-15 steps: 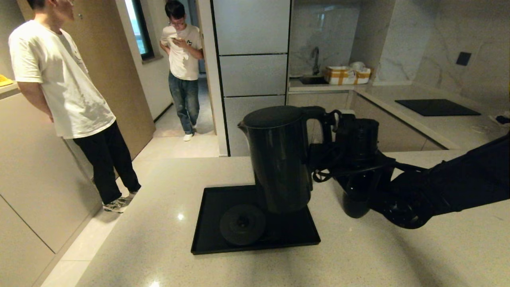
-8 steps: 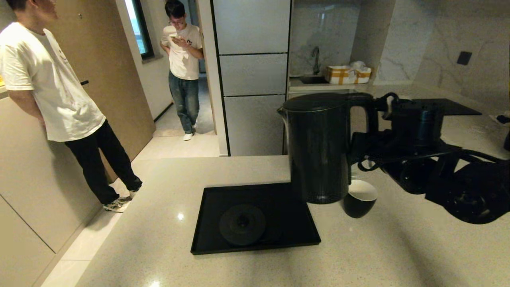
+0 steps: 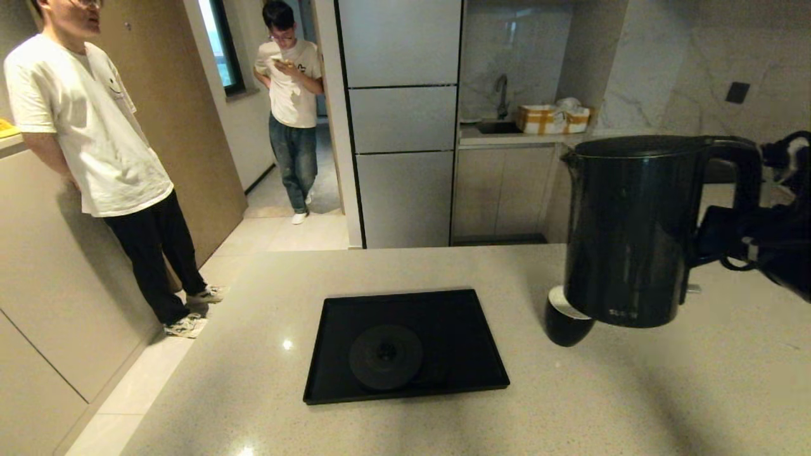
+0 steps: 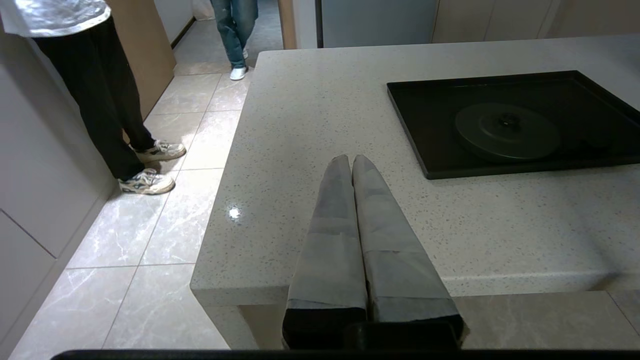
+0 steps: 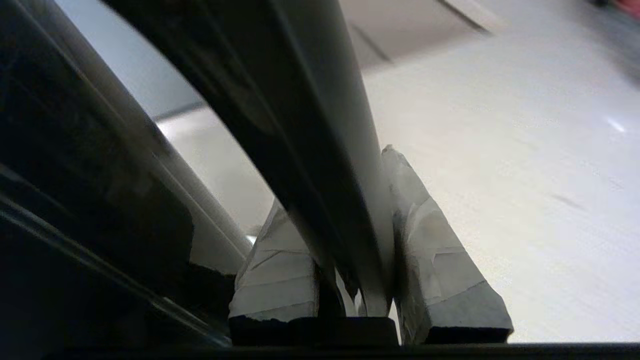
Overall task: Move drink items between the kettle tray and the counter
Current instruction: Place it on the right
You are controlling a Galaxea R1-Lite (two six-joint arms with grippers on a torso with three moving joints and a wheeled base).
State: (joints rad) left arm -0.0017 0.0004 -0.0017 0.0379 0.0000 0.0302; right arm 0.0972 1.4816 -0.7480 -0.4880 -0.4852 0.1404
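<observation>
The tall black kettle [image 3: 627, 234] is held off the counter [image 3: 633, 405], to the right of the tray and covering part of the small black cup [image 3: 559, 324] in the head view. My right gripper [image 5: 335, 177] is shut on the kettle's loop handle [image 3: 749, 190], one finger on each side of it. The flat black tray [image 3: 466, 342] lies mid-counter and holds only the round base disc [image 3: 385, 356]. My left gripper [image 4: 351, 161] is shut and empty, hovering over the counter's near left corner, left of the tray [image 4: 425, 100].
Two people stand on the tiled floor left of the counter, one close [image 3: 95, 139] and one in the doorway [image 3: 290, 95]. The counter's left edge [image 4: 220, 200] drops to the floor. A back counter holds a yellow-and-white box [image 3: 551, 119].
My right arm has carried the kettle rightward, from over the tray's right half to beyond the tray, past the cup. The tray, disc and cup have stayed put.
</observation>
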